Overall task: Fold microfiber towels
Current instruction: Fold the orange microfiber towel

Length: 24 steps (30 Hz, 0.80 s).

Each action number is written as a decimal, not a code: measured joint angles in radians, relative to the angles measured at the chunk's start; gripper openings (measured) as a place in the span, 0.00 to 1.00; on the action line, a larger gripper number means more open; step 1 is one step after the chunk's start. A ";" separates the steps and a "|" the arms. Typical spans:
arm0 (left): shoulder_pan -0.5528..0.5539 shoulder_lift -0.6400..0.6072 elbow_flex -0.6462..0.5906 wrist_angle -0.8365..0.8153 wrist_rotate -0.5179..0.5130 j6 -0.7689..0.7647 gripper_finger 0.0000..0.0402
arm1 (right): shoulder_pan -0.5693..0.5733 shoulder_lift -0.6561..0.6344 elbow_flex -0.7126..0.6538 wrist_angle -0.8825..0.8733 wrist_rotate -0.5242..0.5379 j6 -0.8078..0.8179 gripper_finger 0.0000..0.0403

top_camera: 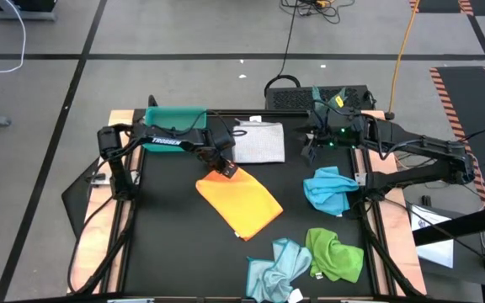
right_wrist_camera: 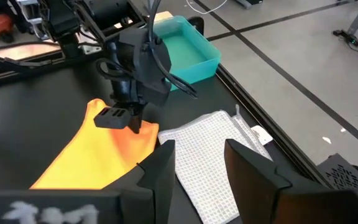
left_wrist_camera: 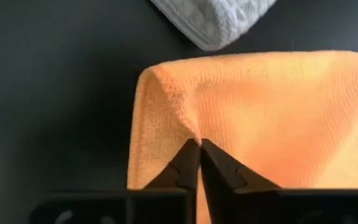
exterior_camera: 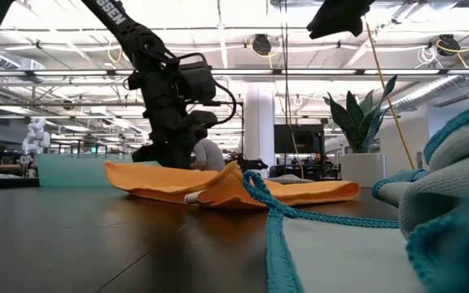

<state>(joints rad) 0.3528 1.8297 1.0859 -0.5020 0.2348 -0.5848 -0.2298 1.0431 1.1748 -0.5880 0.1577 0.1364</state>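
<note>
The yellow-orange towel [top_camera: 239, 204] lies flat mid-table, and my left gripper [top_camera: 223, 168] is shut on its far left corner. It also shows in the left wrist view [left_wrist_camera: 278, 112] and the low view [exterior_camera: 218, 183]. A white-grey towel [top_camera: 258, 141] lies folded just beyond it. My right gripper [right_wrist_camera: 201, 165] hangs open above the table's far right [top_camera: 310, 147], touching nothing. The bright blue towel [top_camera: 329, 189], the green towel [top_camera: 335, 252] and the pale blue towel [top_camera: 278, 269] lie crumpled on the right and near side. My left gripper pinches the yellow-orange towel between its two fingertips, a little in from the far left corner [left_wrist_camera: 188, 127], where the cloth puckers into a small ridge. The fingers come from above, slanting steeply down. One layer or several, I cannot tell. The towel lies on the table.
A teal tray [top_camera: 173, 126] stands at the far left corner, behind my left arm. Bare dark tabletop [top_camera: 175, 252] stretches along the near left. In the low view the pale blue towel's edge [exterior_camera: 300, 220] fills the foreground.
</note>
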 joint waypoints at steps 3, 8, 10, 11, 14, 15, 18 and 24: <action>0.000 0.000 0.000 0.004 -0.029 0.003 0.03 | 0.000 0.000 0.000 0.000 0.000 0.000 0.32; 0.005 -0.014 0.000 0.003 -0.048 0.005 0.01 | 0.000 0.000 0.000 0.000 0.000 0.000 0.32; 0.007 -0.037 0.000 0.008 -0.047 0.005 0.01 | 0.000 0.000 0.000 0.000 0.000 0.000 0.32; 0.008 -0.048 0.000 0.009 -0.047 0.003 0.02 | 0.000 0.000 0.000 0.001 0.000 0.001 0.32; 0.009 -0.090 0.000 0.004 -0.056 0.003 0.01 | 0.000 0.000 0.000 0.001 0.000 0.001 0.32; 0.009 -0.106 0.000 0.006 -0.071 0.004 0.01 | 0.000 0.000 0.000 0.001 0.000 0.001 0.32; 0.019 -0.118 0.001 -0.009 -0.137 0.027 0.01 | 0.000 0.000 0.000 0.003 -0.001 0.001 0.32; 0.052 -0.083 0.000 -0.079 -0.166 0.106 0.01 | 0.000 0.000 0.000 0.016 -0.002 0.008 0.32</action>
<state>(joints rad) 0.4048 1.7466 1.0857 -0.5813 0.0685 -0.4785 -0.2298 1.0431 1.1748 -0.5720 0.1558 0.1448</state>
